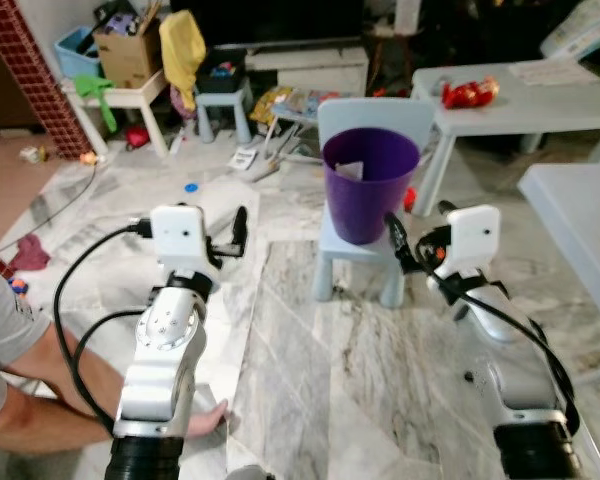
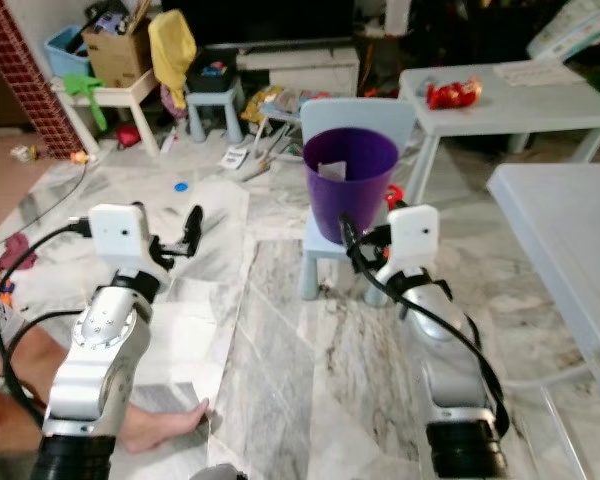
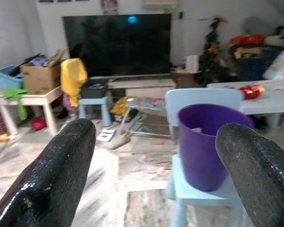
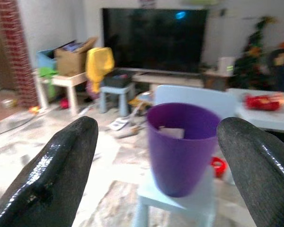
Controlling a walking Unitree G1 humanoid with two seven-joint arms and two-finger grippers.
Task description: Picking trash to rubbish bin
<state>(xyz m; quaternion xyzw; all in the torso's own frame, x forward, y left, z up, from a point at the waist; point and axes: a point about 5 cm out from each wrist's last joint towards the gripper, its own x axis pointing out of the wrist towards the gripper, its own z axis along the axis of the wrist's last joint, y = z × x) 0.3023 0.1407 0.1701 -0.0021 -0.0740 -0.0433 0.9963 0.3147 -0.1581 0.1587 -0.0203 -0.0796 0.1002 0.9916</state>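
A purple bin (image 1: 368, 181) stands on a small pale blue chair (image 1: 363, 251) ahead of me, with a white scrap of paper (image 1: 348, 170) inside it. My right gripper (image 1: 395, 240) is raised just in front of the chair, open and holding nothing. Out to the left, my left gripper (image 1: 238, 230) is held up over the marble floor, open and bare too. Both wrist views look straight at the bin (image 4: 179, 146), framed by wide-apart black fingers (image 3: 57, 175). Red wrapped trash (image 1: 469, 93) lies on the white table (image 1: 540, 105) behind the bin.
A person's leg and foot (image 1: 195, 418) rest on the floor at lower left. Another white table (image 1: 580, 215) stands at the right. Papers and small items (image 1: 245, 157) litter the floor near a stool (image 1: 223, 100) and a side table with a cardboard box (image 1: 128, 50).
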